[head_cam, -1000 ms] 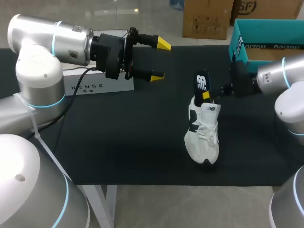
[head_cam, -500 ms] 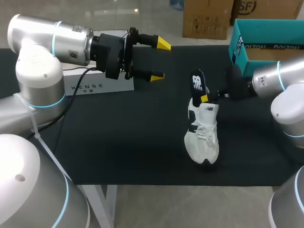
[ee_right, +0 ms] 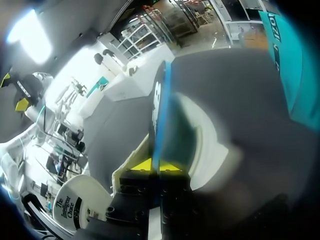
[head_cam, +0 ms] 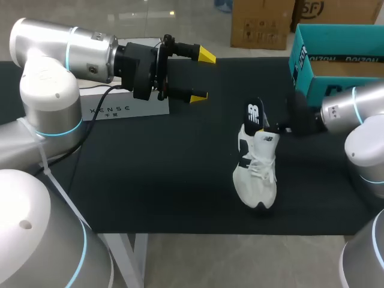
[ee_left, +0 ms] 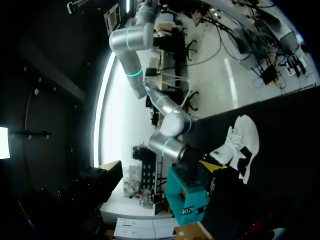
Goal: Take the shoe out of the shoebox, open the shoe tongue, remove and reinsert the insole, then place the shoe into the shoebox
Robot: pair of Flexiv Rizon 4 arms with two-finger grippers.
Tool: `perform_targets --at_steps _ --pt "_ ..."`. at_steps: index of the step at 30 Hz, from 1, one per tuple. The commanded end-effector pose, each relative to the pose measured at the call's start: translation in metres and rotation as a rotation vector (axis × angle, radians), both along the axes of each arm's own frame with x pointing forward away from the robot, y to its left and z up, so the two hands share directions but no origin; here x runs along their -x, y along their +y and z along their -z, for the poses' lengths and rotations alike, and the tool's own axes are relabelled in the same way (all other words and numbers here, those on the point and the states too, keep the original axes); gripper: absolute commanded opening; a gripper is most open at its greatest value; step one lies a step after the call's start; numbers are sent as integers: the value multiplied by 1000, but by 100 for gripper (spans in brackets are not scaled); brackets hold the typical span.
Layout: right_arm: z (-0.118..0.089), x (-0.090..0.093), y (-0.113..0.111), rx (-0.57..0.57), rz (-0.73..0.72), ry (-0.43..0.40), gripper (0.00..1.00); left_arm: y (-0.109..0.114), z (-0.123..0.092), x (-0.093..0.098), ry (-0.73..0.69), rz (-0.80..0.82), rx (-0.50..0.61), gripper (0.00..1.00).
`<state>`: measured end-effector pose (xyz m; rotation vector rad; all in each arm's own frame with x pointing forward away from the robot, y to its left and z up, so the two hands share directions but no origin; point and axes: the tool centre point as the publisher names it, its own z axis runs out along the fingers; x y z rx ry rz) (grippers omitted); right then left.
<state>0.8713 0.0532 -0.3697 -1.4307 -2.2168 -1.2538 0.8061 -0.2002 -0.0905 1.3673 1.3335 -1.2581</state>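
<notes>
A white shoe (head_cam: 257,165) stands on the black table (head_cam: 150,174), toe toward the front edge. A black insole (head_cam: 254,114) with a white logo sticks up out of its opening. My right gripper (head_cam: 265,128) comes in from the right and is shut on the insole's lower edge. In the right wrist view the insole (ee_right: 159,110) runs edge-on between the yellow tips of my right gripper (ee_right: 156,165), with the shoe (ee_right: 205,135) behind it. My left gripper (head_cam: 201,75) hangs open and empty above the table, left of the shoe. The left wrist view shows the shoe (ee_left: 241,145) far off.
The teal shoebox (head_cam: 336,60) stands open at the back right, behind my right arm; it also shows as the shoebox (ee_right: 295,65) beside the insole and the shoebox (ee_left: 187,202). A white lettered box (head_cam: 126,108) lies under my left arm.
My right gripper has shut on the insole. The insole leaned left, then came back slightly lower and to the right. The left arm has not moved.
</notes>
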Motion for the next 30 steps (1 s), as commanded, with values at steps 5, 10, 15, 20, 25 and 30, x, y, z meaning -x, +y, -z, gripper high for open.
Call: perform_targets --at_steps 5,10,15,20,25,30 --pt "9 25 -5 -12 27 15 0 0 -1 0 -1 1 -4 100" --pt "8 24 -6 -16 38 12 0 0 -1 0 -1 1 -4 100" --pt "-4 14 -8 -12 53 -22 100 0 -1 0 -1 1 -4 100" --pt "-27 1 -13 2 70 -76 100 0 -1 0 -1 1 -4 100" --pt "-46 -3 -20 -2 81 -109 100 0 -1 0 -1 1 -4 100" --pt "-54 0 -18 -15 55 -76 100 0 -1 0 -1 1 -4 100"
